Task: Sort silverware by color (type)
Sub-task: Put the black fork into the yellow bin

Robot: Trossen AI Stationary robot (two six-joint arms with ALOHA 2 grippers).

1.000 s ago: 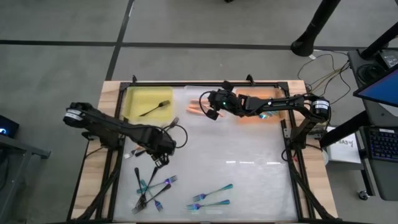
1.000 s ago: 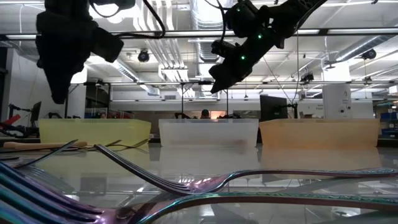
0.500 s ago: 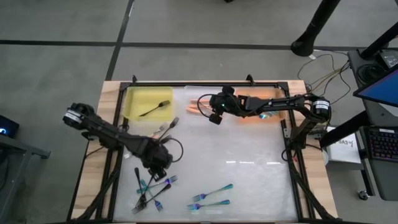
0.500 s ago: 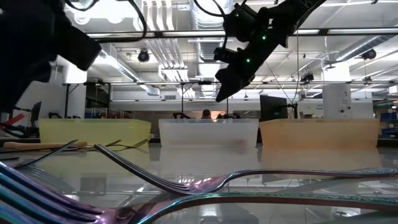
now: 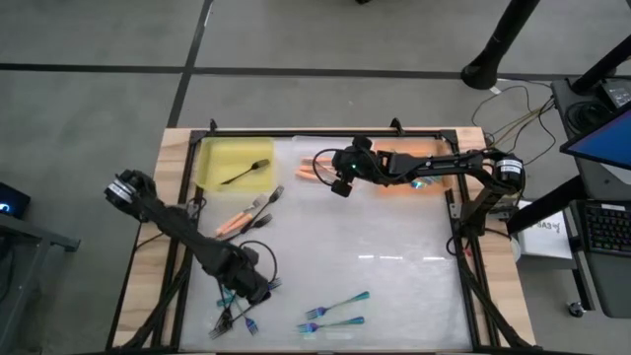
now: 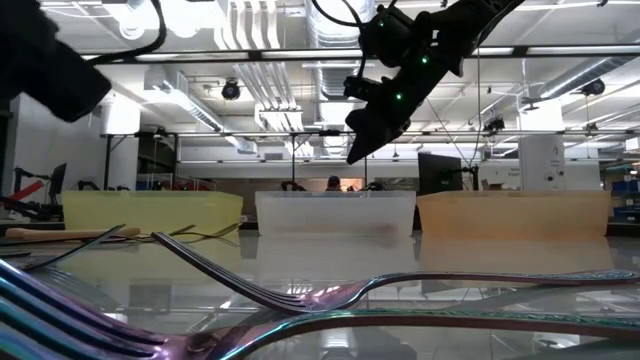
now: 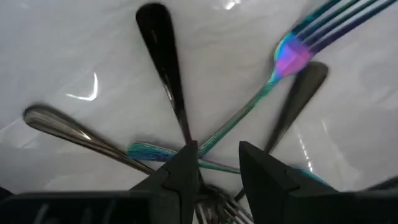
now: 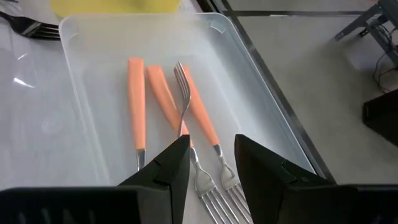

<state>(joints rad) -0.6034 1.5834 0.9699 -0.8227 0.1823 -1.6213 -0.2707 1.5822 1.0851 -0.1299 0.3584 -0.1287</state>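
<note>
The silverware lies in groups. A heap of black and teal-handled forks (image 5: 232,306) sits near the table's front left, and my left gripper (image 5: 251,286) stands open right over it, pointing down. In the left wrist view a black handle (image 7: 158,43), a teal fork (image 7: 292,56) and more handles fan out beneath the gripper (image 7: 217,165). My right gripper (image 5: 340,182) hangs open above the clear tray (image 8: 81,93), which holds three orange forks (image 8: 165,93). Two teal forks (image 5: 335,311) lie at the front middle, orange forks (image 5: 237,219) on the table at left.
A yellow tray (image 5: 222,158) at the back left holds one black fork (image 5: 246,173). An orange tray (image 6: 510,212) stands right of the clear tray (image 6: 335,212) along the far edge. The table's middle and right part carry nothing.
My left gripper has gone toward the table's near edge and down, rolling its wrist, from beside the orange forks to just above the heap of black and teal forks. The orange forks on the table now show uncovered. My right gripper has tipped slightly downward over the clear tray.
</note>
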